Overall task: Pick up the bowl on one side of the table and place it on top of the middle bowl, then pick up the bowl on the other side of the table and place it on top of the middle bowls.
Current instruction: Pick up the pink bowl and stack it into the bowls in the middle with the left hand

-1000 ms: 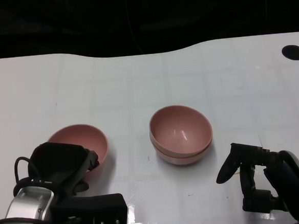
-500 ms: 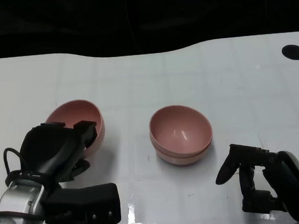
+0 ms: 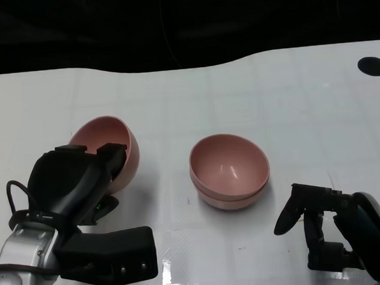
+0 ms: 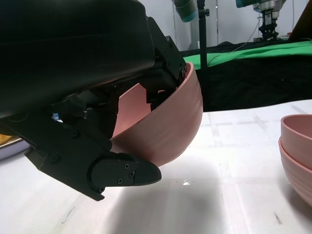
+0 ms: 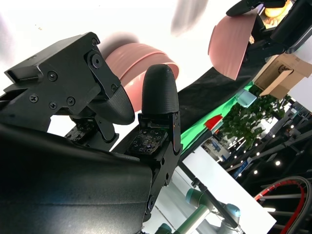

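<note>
On the left side of the white table, about level with the middle stack, the left hand grips the pink side bowl, fingers hooked over the rim into the bowl and another finger pressed under its outer wall. The bowl is tipped steeply on its side with its mouth facing the hand, and the left wrist view shows it lifted just off the surface; that rim grip likely explains the tilt, and it would need levelling before nesting. Toward the near right corner, the right hand hangs just above the table holding nothing, its fingers loosely parted; it seems parked there to leave the centre free. A little farther in, around the table's middle, stands the stack of two pink bowls, one nested in the other, so I judge one side bowl is already placed and this is the second. At the far right corner is a dark round hole. No brand, label or writing can be read anywhere.
</note>
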You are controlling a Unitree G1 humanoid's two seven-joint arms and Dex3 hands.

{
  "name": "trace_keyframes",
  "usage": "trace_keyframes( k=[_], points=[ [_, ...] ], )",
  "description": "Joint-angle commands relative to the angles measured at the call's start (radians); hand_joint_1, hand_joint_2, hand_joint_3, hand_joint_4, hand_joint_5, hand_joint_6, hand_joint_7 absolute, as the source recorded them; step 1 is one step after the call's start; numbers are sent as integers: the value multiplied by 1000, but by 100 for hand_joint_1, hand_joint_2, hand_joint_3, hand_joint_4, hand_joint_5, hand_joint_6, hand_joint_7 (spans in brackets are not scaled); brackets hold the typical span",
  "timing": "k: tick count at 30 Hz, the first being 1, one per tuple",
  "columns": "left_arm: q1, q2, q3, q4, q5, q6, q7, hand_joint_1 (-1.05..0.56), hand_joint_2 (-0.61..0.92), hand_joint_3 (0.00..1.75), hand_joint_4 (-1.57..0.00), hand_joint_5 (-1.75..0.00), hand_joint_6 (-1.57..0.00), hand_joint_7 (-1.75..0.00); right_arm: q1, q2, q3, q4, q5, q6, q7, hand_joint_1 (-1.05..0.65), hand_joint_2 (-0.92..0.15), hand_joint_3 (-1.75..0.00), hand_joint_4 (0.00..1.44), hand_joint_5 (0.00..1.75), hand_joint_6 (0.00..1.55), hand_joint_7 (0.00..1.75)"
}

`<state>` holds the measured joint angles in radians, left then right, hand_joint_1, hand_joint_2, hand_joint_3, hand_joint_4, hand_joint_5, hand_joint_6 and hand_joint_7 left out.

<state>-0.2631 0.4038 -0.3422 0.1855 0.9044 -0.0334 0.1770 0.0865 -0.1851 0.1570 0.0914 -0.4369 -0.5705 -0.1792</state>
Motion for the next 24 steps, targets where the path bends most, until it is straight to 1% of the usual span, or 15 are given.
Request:
trace_keyframes(
  k=[1, 6, 7, 9, 10, 11, 14, 15, 16, 19, 22, 24],
  points=[
    [-22, -6, 9, -41, -6, -6, 22, -23, 58, 82, -83, -175, -75, -142, 5, -1, -4, -15, -1, 14, 1, -10, -15, -161, 91, 175, 85, 136],
    [-32, -12, 7, -47, -7, -20, 26, -23, 57, 85, -84, -175, -78, -139, 6, -1, -3, -19, -3, 17, 1, -10, -16, -160, 91, 175, 85, 137],
    [-38, -16, 6, -48, -11, -29, 29, -23, 56, 89, -85, -175, -80, -132, 6, -2, -2, -18, -3, 16, 1, -10, -16, -160, 91, 175, 85, 137],
    [-44, -20, 5, -48, -16, -40, 32, -23, 53, 96, -85, -175, -82, -129, 6, -2, -2, -17, -2, 13, 1, -10, -15, -160, 91, 175, 85, 137],
    [-50, -26, 3, -48, -22, -49, 32, -22, 52, 98, -85, -175, -82, -131, 5, -3, -2, -16, -3, 13, 1, -10, -16, -160, 91, 175, 85, 137],
    [-60, -34, -2, -50, -24, -55, 31, -22, 50, 102, -85, -175, -80, -136, 4, -3, -2, -12, -2, 10, 0, -10, -16, -159, 91, 175, 85, 137],
    [-76, -53, -8, -52, -27, -67, 24, -22, 49, 102, -86, -175, -79, -138, 4, -3, -1, -9, -3, 11, -1, -10, -16, -159, 91, 175, 85, 137],
    [-80, -59, -9, -52, -29, -70, 20, -23, 50, 103, -86, -175, -82, -128, 6, -2, 0, -12, -5, 14, -1, -10, -16, -159, 91, 175, 85, 137],
    [-82, -62, -9, -52, -30, -72, 18, -24, 50, 103, -86, -175, -84, -124, 7, -2, 0, -14, -6, 17, -1, -10, -16, -159, 91, 175, 85, 137],
    [-92, -69, -15, -51, -37, -84, 8, -24, 50, 104, -86, -175, -85, -119, 7, 0, 2, -14, -10, 17, -3, -11, -16, -159, 92, 175, 85, 137],
    [-110, -80, -28, -51, -54, -105, -7, -25, 49, 108, -86, -175, -81, -135, 8, 3, 5, -16, -18, 14, -5, -11, -16, -159, 92, 175, 85, 137],
    [-118, -93, -33, -52, -66, -109, -20, -25, 49, 110, -86, -175, -80, -140, 6, 3, 4, -14, -16, 12, -4, -11, -15, -159, 92, 175, 85, 137]
  ],
)
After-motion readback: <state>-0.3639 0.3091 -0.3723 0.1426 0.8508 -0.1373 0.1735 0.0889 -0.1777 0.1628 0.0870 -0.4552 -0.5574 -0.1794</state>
